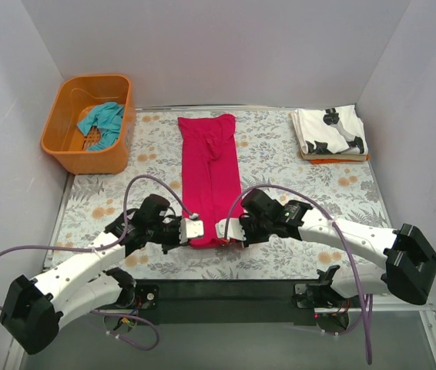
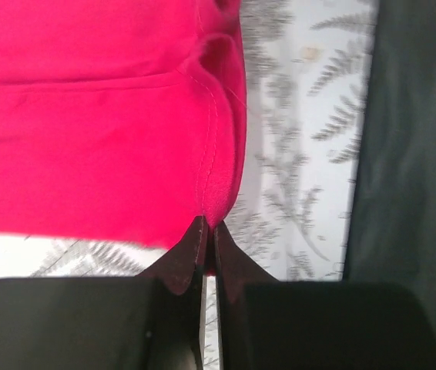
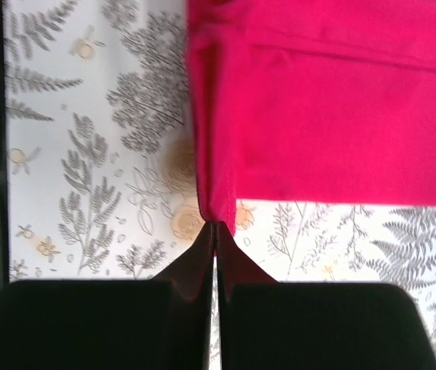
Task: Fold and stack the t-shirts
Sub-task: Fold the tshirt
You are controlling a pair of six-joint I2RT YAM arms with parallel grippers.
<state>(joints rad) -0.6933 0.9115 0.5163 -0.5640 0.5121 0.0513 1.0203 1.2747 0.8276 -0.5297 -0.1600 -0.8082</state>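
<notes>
Two pinches held the magenta-red t-shirt (image 1: 210, 173), a long strip on the table (image 1: 280, 158): left gripper (image 1: 196, 229) and right gripper (image 1: 224, 229) were each closed on a near hem corner. Soft and limp, it would likely sag between them.

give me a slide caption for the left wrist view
Left gripper shut on a corner of the plain magenta-red cloth t-shirt.

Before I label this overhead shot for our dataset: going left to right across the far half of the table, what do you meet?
The orange basket with the teal t-shirt inside → magenta-red t-shirt, laid out long → folded white t-shirt with black marks.
</notes>
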